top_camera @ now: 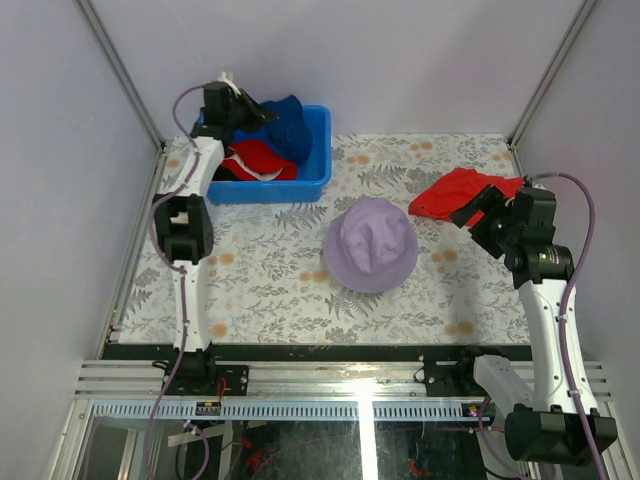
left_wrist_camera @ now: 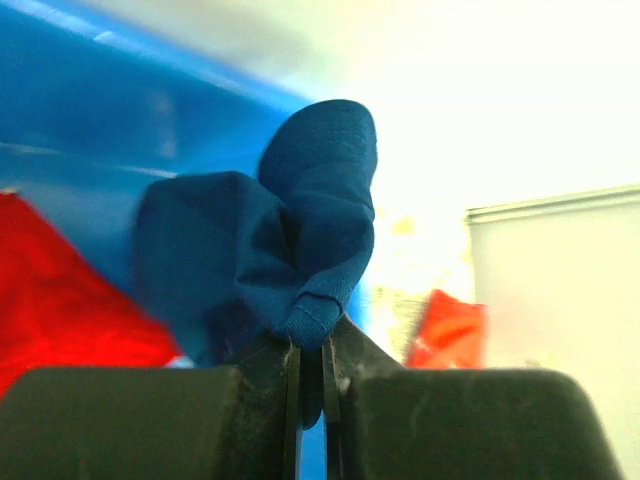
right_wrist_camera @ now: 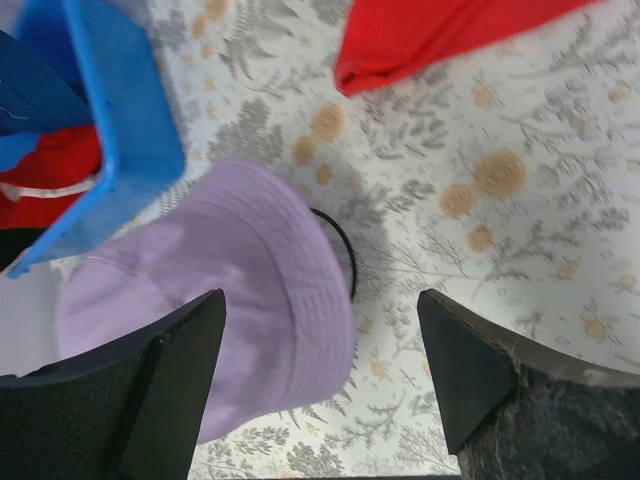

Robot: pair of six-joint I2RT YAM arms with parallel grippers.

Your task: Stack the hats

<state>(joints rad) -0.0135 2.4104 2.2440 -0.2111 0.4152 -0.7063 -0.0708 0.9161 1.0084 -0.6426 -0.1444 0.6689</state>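
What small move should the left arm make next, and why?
Probably lift the navy blue fabric bucket hat straight up, out of the blue plastic bin. The left fingers are shut on a fold of it over the bin. The lavender fabric bucket hat sits mid-table with nothing on top, so it seems a base for the stack.
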